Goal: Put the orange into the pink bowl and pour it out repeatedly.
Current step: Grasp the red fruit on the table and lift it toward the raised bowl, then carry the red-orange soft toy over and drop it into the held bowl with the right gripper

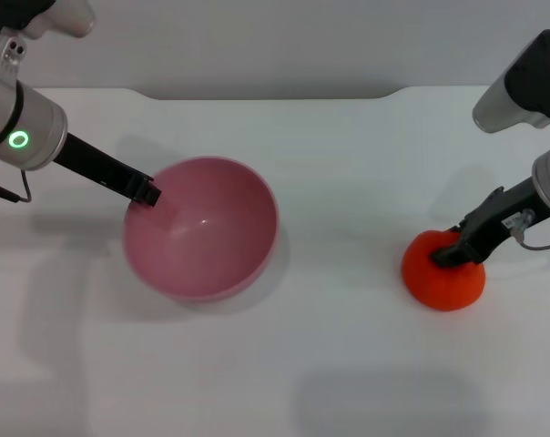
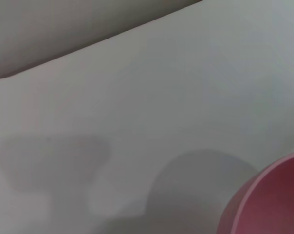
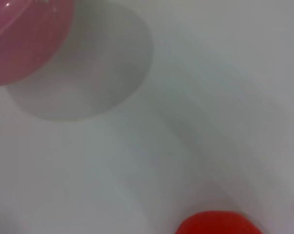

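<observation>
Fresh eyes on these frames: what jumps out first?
The pink bowl held up over the robot's left half of the white table, empty, with the left tool at its rim. Then the orange out on the right, away from the bowl, with the right tool down on top of it.

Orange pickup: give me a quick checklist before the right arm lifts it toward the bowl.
1. Right gripper on the orange: ok.
2. Firm grasp on it: cannot tell.
3. Orange on the table, apart from the bowl: ok.
4. Bowl empty: ok.
5. Bowl level: ok.
6. Left gripper at the bowl's rim: ok; grip ok.
</observation>
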You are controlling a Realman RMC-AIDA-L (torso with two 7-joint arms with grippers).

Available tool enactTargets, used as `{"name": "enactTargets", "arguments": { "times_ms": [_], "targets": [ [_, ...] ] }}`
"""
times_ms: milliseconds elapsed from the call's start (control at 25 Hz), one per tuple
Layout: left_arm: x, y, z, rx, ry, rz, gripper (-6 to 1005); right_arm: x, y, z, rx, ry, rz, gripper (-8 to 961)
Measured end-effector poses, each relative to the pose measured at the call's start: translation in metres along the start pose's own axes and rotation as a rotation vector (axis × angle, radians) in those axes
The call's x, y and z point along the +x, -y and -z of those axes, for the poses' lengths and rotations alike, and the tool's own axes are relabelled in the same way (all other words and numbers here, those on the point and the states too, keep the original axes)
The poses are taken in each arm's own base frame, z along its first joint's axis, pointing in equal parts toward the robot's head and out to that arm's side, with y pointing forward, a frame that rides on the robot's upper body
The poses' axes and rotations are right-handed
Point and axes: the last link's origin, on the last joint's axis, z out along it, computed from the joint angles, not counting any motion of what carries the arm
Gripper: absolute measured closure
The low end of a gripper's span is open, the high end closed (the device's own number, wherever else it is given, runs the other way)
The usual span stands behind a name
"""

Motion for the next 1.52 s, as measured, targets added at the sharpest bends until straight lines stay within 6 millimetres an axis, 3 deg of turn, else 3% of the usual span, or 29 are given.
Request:
{"name": "enactTargets", "arguments": {
  "times_ms": [400,720,840,1000,1280,1520],
  "targets": [
    [-0.003,0.001,-0.001,-0.002,0.003,0.003,953,-0.007,0.001,0.007,0.026,0.025,0.014,683],
    [-0.003,0.001,0.0,-0.002,0.004,-0.001,953,-0.041,0.005,0.064,0.178,0.268,0.012,785],
    [-0.002,0.0,0.0,-0.001,0.003,-0.004,953,-0.061,-0.006,0.089,0.166,0.433,0.044,811],
    [0.001,-0.001,0.0,-0.001,0.0,-0.01,953,-0.082,-0.028,0.106,0.095,0.581,0.15,837],
    [0.009,-0.006,0.0,-0.007,-0.01,-0.028,953,-0.103,-0.071,0.096,-0.076,0.674,0.343,842],
    [0.011,-0.01,-0.003,-0.013,-0.007,-0.043,954,-0.108,-0.087,0.073,-0.123,0.638,0.417,843]
  ]
}}
